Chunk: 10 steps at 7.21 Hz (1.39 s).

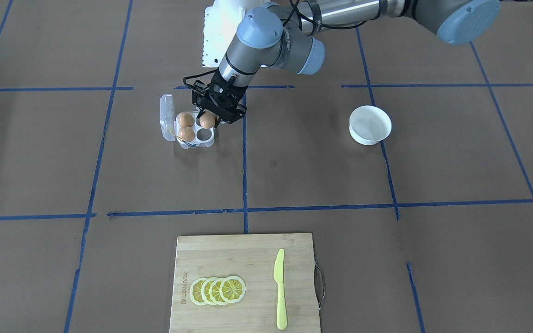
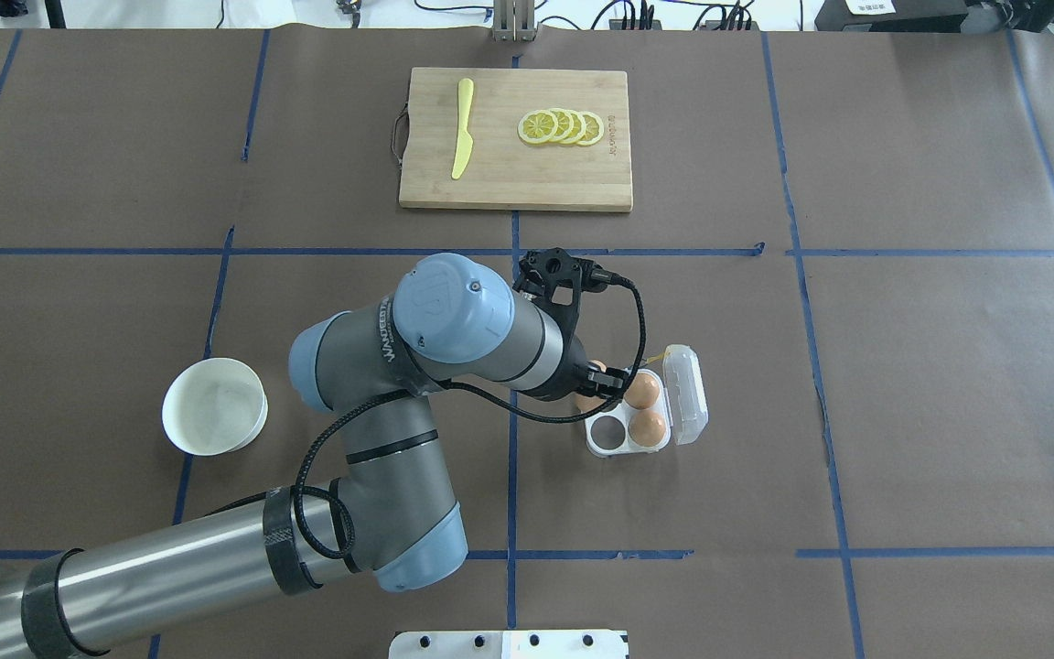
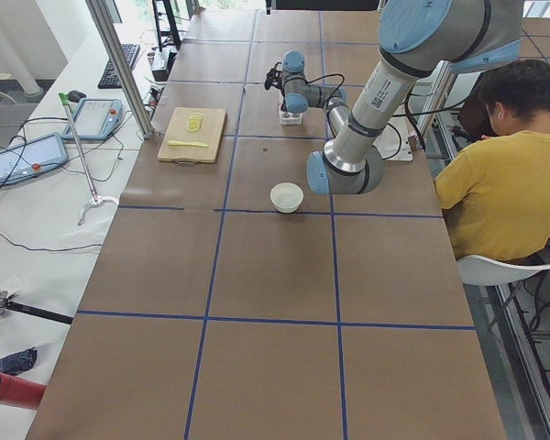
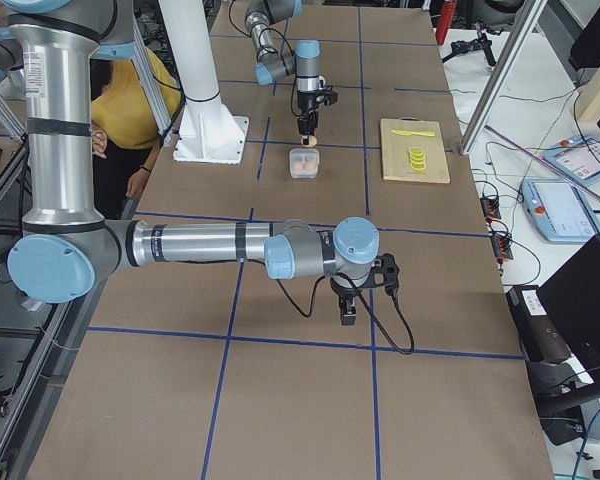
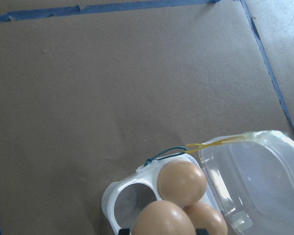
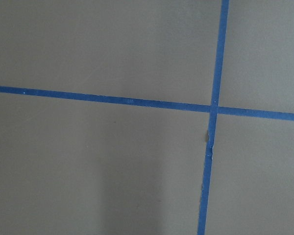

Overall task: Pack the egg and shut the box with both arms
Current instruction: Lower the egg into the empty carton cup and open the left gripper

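My left gripper [image 1: 212, 115] is shut on an orange-brown egg [image 1: 206, 121] and holds it just above the clear box [image 1: 195, 145], over one of its two vacant cells. Two more eggs [image 1: 185, 119] [image 1: 186, 134] sit in the cells on the lid side. The last cell [image 1: 204, 134] is empty. The hinged lid [image 1: 167, 111] lies open beside the cells, with the yellow string at its corner. In the left wrist view the held egg [image 5: 164, 219] is at the bottom edge. My right gripper [image 4: 348, 310] hangs over bare table far from the box; I cannot tell whether it is open or shut.
A round white bowl [image 1: 370, 125] stands on the table on my left side. A wooden cutting board [image 1: 229, 259] at the far edge carries lemon slices [image 1: 218, 290] and a yellow knife [image 1: 279, 289]. A person in yellow [image 3: 500, 183] sits beside the robot base.
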### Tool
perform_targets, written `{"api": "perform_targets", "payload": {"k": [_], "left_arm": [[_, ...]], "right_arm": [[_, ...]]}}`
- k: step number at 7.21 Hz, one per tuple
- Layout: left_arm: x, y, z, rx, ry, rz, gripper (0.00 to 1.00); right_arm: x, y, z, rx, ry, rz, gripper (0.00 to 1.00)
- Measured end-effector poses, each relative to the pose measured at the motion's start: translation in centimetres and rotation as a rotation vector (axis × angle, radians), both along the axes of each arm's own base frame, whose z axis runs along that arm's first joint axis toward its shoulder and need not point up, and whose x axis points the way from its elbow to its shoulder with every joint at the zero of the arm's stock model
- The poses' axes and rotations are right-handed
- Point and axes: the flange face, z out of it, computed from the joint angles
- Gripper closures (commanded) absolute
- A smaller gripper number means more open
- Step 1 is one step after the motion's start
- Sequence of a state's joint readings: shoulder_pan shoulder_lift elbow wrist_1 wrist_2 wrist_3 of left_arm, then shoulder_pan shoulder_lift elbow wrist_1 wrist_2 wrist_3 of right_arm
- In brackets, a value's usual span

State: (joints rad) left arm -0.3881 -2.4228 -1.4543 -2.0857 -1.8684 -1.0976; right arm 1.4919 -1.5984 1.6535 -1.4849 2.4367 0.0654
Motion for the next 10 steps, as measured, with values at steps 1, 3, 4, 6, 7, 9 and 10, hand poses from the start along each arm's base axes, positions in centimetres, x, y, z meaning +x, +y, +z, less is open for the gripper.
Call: {"api": "perform_targets", "payload": {"k": [1, 3, 4, 6, 7, 9, 10], "left_arm": [[0.25, 0.34, 0.01, -0.001, 0.000, 0.004, 0.96], [0.45, 0.68, -0.06, -0.001, 0.001, 0.009, 0.61], [0.47, 0.71, -0.08, -0.001, 0.002, 0.010, 0.41], [0.57, 0.65, -0.09, 0.006, 0.000, 0.003, 0.01], [0.76, 0.48, -0.11, 0.010, -0.004, -0.009, 0.01], [1.06, 0.30, -0.26, 0.013, -0.007, -0.019, 0.01], [1.07, 0.28, -0.31, 0.014, -0.006, -0.020, 0.01]], "right_arm": [[-0.02, 0.00, 0.05, -0.001, 0.000, 0.000, 0.00], [-0.05, 0.01, 0.12, -0.003, -0.001, -0.001, 0.00], [-0.06, 0.01, 0.12, -0.004, -0.002, -0.001, 0.00], [-0.10, 0.02, 0.08, -0.005, -0.008, -0.001, 0.00], [-0.10, 0.02, 0.10, -0.006, -0.009, -0.001, 0.00], [-0.11, 0.03, 0.14, -0.007, -0.010, -0.001, 0.00], [-0.14, 0.03, 0.13, -0.006, -0.010, -0.002, 0.00]]}}
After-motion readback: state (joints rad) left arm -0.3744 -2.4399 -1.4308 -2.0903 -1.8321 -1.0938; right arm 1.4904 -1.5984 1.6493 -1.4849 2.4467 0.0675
